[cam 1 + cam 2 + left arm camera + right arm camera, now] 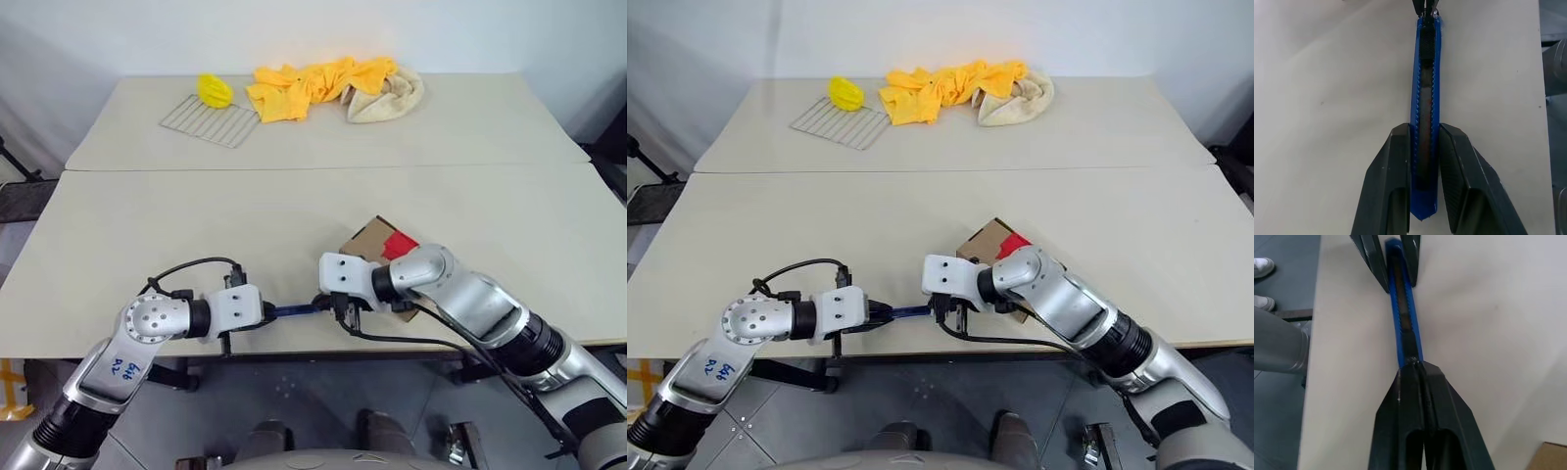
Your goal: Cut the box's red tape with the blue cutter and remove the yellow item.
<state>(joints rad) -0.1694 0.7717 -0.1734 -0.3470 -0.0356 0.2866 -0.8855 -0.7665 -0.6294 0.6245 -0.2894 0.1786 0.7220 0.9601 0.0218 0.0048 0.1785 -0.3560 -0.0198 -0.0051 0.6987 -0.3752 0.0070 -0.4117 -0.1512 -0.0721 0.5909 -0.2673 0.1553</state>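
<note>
The blue cutter (294,311) hangs level just over the table, a little in from the near edge, between my two grippers. My left gripper (1424,129) is shut on its rear half, one finger on each side. My right gripper (1413,364) comes from the opposite side, and its fingers are shut on the cutter's far end (1426,12). The brown box (367,238) lies on the table just behind my right wrist, which partly covers it. The red tape (399,244) shows on the box's top. The yellow item is in view.
At the far side of the table (196,225) lie a wire rack (209,119) with a yellow lump (215,90) at its edge, a crumpled yellow cloth (313,83) and a beige cloth (392,98). A seam (294,168) joins the two tabletops.
</note>
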